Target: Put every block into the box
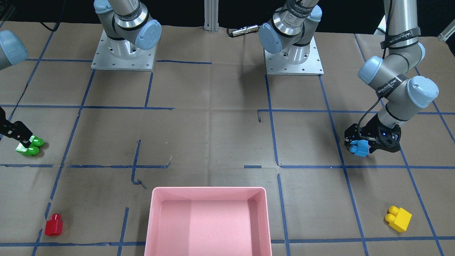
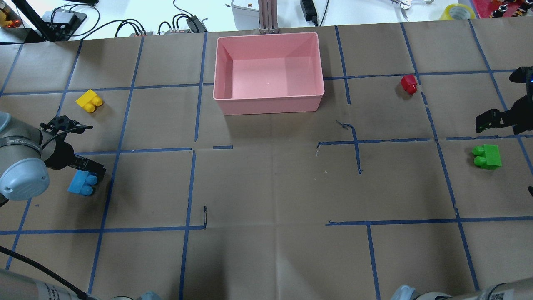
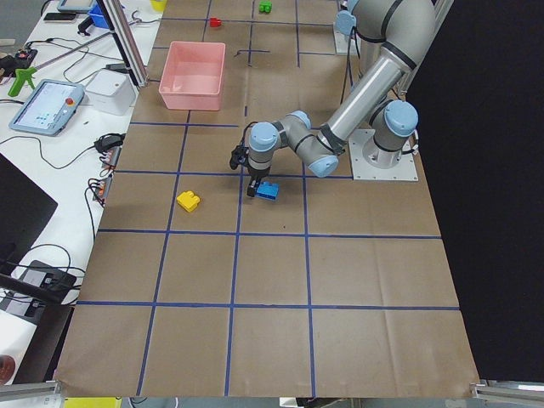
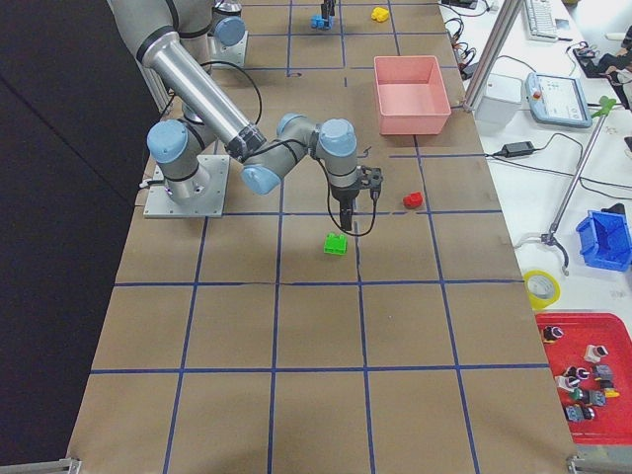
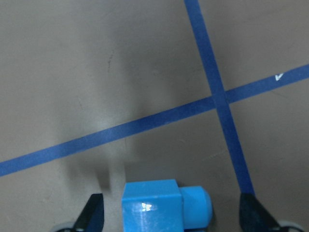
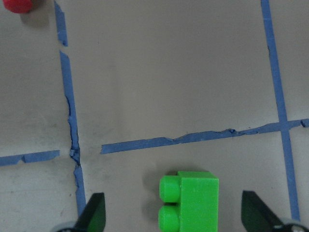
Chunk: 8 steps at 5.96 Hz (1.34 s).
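Perhaps the brown paper-covered bench (image 2: 266,187), crossed by blue tape lines (image 2: 190,187), with cables (image 2: 125,25) beyond its far edge, lets a brick slide if one finger touches first. The shallow pink plastic box (image 2: 268,104) stands empty. The left hand (image 5: 174,215), fingers apart, straddles the blue studded plastic brick (image 5: 164,205). The right hand (image 6: 174,215), also apart, hovers over the green brick (image 6: 189,203). The yellow brick (image 2: 88,101) and the small red brick (image 2: 409,83) lie far aside.
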Each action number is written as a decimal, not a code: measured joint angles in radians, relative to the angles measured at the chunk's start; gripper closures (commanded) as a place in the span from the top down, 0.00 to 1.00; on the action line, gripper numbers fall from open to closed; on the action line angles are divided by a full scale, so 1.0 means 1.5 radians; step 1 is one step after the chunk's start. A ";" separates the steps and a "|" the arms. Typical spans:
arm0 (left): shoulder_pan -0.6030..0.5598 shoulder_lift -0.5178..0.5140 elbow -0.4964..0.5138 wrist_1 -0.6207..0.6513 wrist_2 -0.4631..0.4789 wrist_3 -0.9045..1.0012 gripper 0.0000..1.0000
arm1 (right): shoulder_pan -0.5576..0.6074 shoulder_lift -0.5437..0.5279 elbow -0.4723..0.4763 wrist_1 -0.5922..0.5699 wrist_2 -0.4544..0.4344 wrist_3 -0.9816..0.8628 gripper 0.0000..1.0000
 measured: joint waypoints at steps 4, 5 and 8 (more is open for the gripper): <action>0.004 0.005 -0.013 0.001 0.050 0.006 0.90 | -0.009 0.052 0.017 -0.034 -0.008 -0.002 0.99; 0.003 0.006 -0.012 0.002 0.047 0.006 0.83 | -0.015 0.057 0.022 -0.035 -0.008 -0.003 0.99; 0.003 0.006 -0.013 0.004 0.037 0.004 0.48 | -0.020 0.068 0.028 -0.037 -0.024 -0.003 0.96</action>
